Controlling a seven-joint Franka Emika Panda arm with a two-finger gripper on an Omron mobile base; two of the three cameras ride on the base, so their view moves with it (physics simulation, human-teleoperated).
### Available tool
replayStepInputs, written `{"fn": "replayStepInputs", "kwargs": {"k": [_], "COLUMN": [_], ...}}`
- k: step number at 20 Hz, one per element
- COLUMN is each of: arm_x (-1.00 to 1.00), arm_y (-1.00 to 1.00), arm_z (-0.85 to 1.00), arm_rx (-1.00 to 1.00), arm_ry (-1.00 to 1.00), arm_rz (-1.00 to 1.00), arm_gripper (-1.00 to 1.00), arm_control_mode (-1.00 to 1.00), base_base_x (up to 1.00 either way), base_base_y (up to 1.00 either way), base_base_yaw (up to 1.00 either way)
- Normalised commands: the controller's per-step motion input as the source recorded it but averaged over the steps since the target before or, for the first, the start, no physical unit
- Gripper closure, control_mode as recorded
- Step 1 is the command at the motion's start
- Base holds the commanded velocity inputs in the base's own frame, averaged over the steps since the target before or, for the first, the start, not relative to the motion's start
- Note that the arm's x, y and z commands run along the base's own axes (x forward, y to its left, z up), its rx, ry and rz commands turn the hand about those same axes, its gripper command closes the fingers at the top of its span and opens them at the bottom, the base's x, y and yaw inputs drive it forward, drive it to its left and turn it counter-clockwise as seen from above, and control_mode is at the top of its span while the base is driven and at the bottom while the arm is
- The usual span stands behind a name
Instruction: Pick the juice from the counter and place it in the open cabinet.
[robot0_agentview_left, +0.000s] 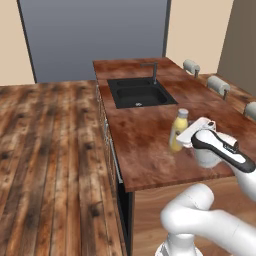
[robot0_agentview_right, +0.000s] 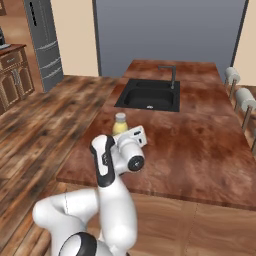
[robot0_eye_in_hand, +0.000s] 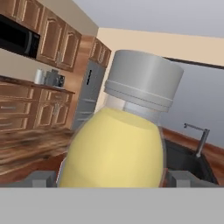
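Grasping comes first: the juice (robot0_agentview_left: 178, 131) stands upright on the worktop (robot0_agentview_left: 145, 140), in front of the sink (robot0_agentview_left: 140, 93). The tool (robot0_eye_in_hand: 112, 177) has its fingers (robot0_eye_in_hand: 41, 178) on both sides; whether they already press, I cannot tell. Close squarely on the body, then lift straight.

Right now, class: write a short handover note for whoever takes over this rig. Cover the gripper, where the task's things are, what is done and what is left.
Gripper: at the juice bottle, one finger on each side of its yellow body; whether it is clamped cannot be told.
Juice bottle: upright on the wooden counter, on the near side of the black sink, cap on.
Done: the approach to the bottle.
Left: confirm the grip, lift the bottle, carry it to the open cabinet and set it inside.
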Motion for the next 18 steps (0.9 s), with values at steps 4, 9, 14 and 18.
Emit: {"fn": "replayStepInputs", "kwargs": {"k": [4,9,14,18], "arm_x": [-0.27,-0.46,-0.46,-0.61], "arm_y": [0.00,0.00,-0.03,-0.20], "arm_z": [0.86,0.77,0.66,0.30], "arm_rx": [-0.03,-0.07,-0.06,0.00], "arm_ry": [0.00,0.01,0.08,0.00], "arm_rz": [0.00,0.00,0.00,0.00], "arm_gripper": [1.00,1.00,1.00,1.00], "arm_control_mode": [-1.00,-1.00,-1.00,-1.00], "base_base_x": [0.00,0.00,0.00,0.00], "base_base_y": [0.00,0.00,0.00,0.00], "base_base_yaw": [0.00,0.00,0.00,0.00]}}
